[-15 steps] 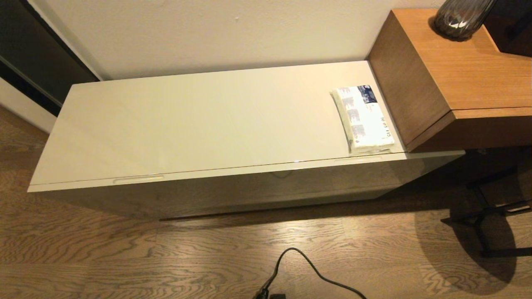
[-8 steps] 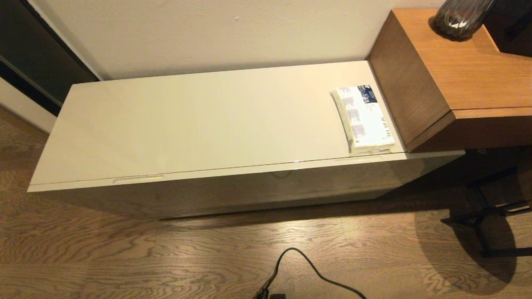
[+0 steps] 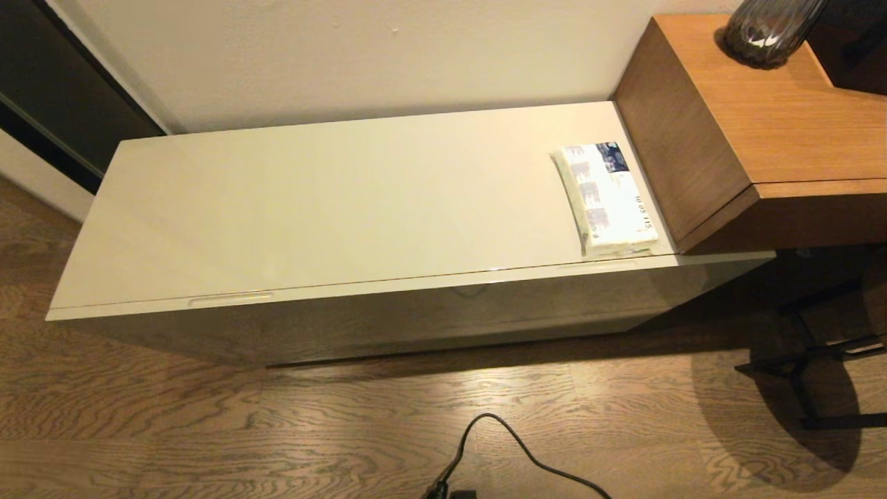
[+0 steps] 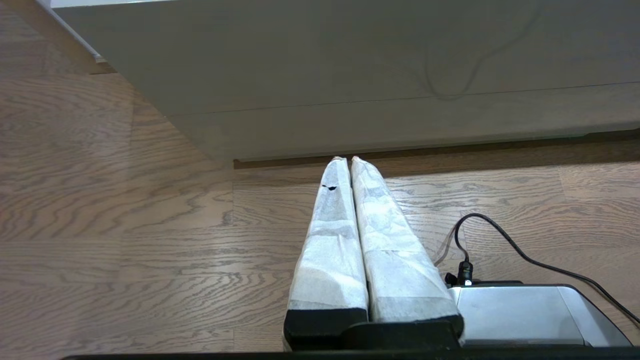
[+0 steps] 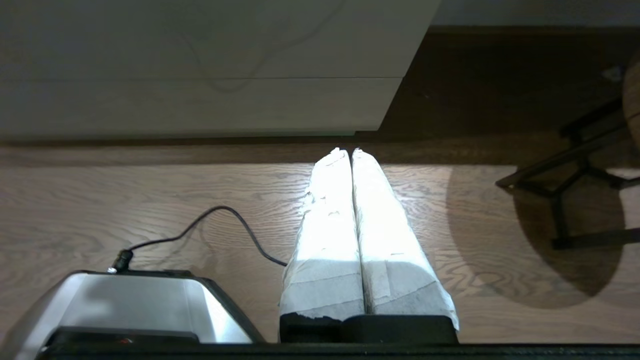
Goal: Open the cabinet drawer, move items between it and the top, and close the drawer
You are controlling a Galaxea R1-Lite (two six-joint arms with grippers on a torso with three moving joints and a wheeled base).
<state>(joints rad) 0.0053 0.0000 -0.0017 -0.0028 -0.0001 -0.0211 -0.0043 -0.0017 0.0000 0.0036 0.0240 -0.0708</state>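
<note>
Cream top (image 3: 332, 201), tissue pack (image 3: 606, 197), drawer (image 3: 388, 315) closed

Home or hotel room: wood-plank floor (image 3: 208, 416), low glossy cabinet (image 3: 346, 208), wooden side unit (image 3: 776, 125).

Pale wall (image 3: 346, 55), wood-grain floor (image 3: 208, 430), brown wooden unit (image 3: 762, 138), black cable (image 3: 513, 443).

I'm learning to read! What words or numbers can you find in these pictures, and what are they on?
"10 03 115" or close to it, hard to make out: dark digits along the side of the white tissue pack on the cabinet top.
The blue print on the pack's face: too small and blurred to read.
Nothing else in any view carries writing.
</note>
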